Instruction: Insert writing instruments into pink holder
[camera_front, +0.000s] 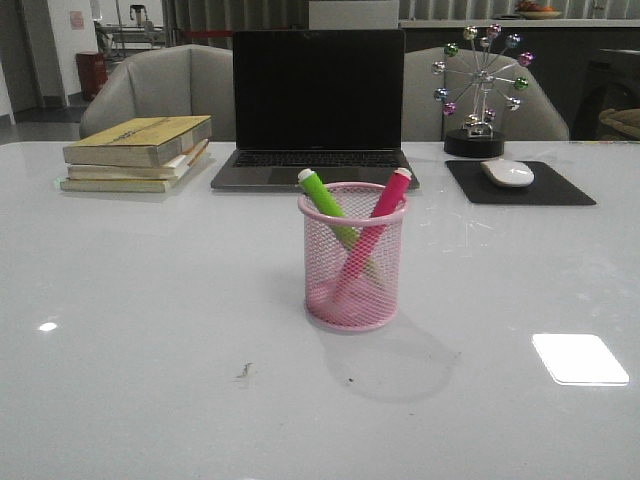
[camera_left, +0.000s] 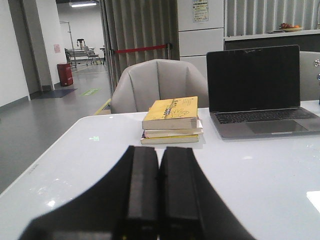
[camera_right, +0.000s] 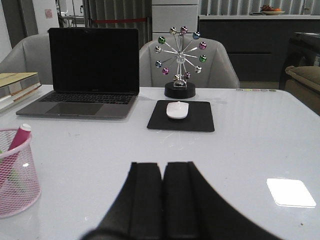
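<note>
The pink mesh holder (camera_front: 354, 258) stands upright in the middle of the table. Inside it lean the lime green marker (camera_front: 326, 202) and the magenta marker (camera_front: 384, 201), crossing each other with their pale ends above the rim. In the right wrist view the holder (camera_right: 15, 175) shows with the magenta marker (camera_right: 20, 136) poking out. My left gripper (camera_left: 160, 152) is shut and empty, raised over the table, facing the books. My right gripper (camera_right: 163, 167) is shut and empty, to the right of the holder. Neither gripper appears in the front view.
A stack of books (camera_front: 140, 152) lies at the back left. An open laptop (camera_front: 316, 108) sits behind the holder. A mouse (camera_front: 507, 172) on a black pad (camera_front: 520, 186) and a ball ornament (camera_front: 480, 90) stand back right. Chairs stand behind the table.
</note>
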